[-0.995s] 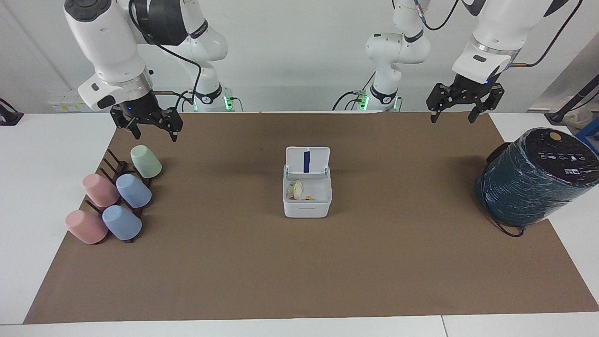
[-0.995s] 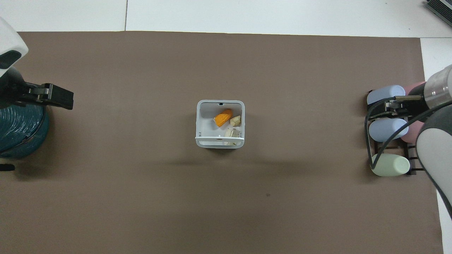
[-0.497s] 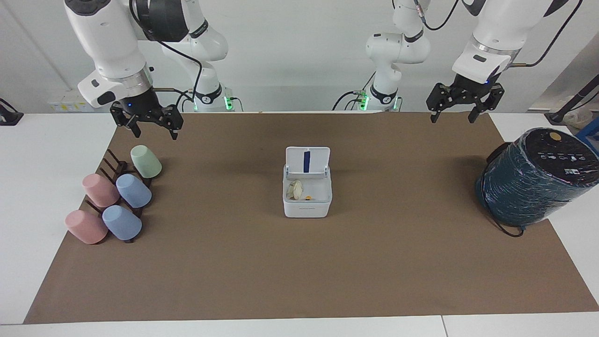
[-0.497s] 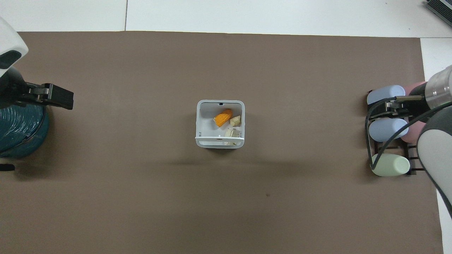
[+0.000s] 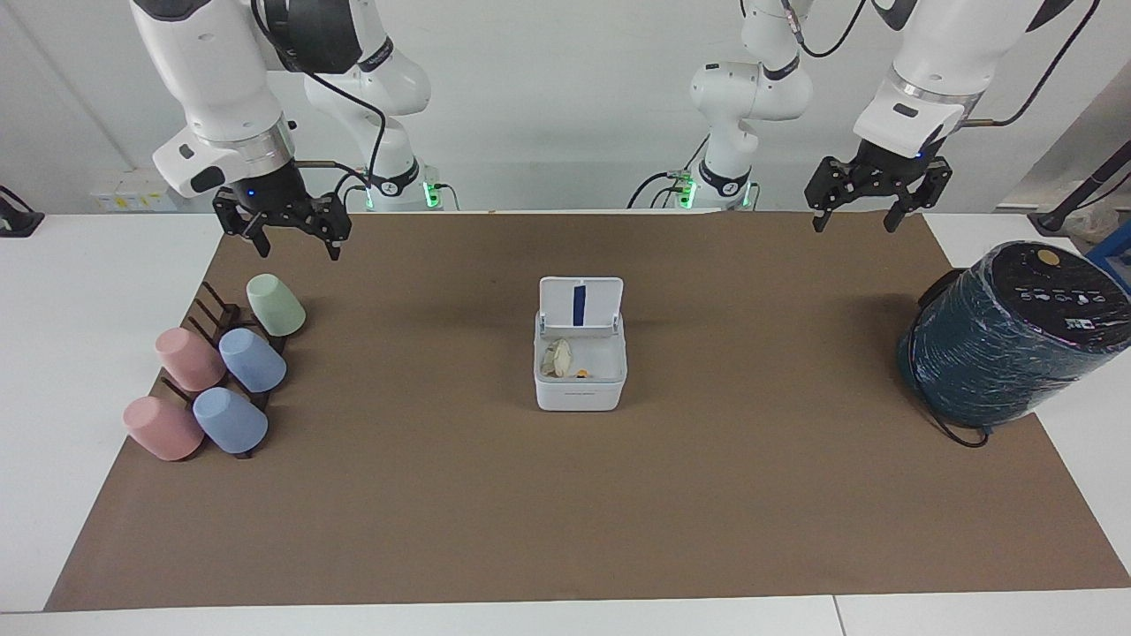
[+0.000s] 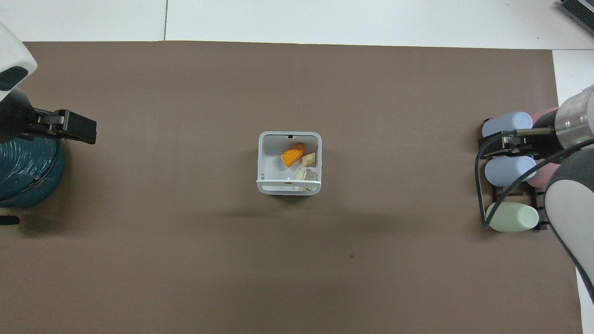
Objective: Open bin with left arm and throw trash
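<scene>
**Bin loaded, lid up: watch the hinge**

Bin (image 5: 580, 371) mid-mat, lid upright, trash (image 6: 293, 155) inside; left gripper (image 5: 877, 206) and right gripper (image 5: 284, 231) spread wide, empty, over the robots' edge; you could knock the lid shut by sweeping low.

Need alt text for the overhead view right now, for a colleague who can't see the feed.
A small white bin sits mid-mat with its lid up, holding an orange peel piece, a pale peel bit and a tissue wad. The left gripper is over the teal cylinder's edge, the right gripper over the cups.
</scene>
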`<state>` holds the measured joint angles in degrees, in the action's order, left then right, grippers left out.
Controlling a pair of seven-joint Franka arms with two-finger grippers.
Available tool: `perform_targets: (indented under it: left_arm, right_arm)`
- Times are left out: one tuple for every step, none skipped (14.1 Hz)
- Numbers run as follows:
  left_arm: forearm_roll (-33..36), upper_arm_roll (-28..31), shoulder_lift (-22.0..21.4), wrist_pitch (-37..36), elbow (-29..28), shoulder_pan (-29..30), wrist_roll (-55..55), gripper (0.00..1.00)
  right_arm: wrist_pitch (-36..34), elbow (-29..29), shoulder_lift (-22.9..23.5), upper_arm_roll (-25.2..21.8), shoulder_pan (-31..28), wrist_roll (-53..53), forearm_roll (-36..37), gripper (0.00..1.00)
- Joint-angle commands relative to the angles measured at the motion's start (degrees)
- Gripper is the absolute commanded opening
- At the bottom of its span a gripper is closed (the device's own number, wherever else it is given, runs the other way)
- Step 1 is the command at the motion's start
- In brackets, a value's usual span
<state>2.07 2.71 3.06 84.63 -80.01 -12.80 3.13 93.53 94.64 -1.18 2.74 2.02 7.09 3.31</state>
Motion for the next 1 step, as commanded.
perform_targets:
  left_arm:
    - [-0.48, -0.07, -2.01, 1.15, -2.52, 0.24, -0.85, 1.00]
  right_arm:
    - [0.16, 0.81, -1.11, -2.56, 1.93, -1.38, -0.50, 1.00]
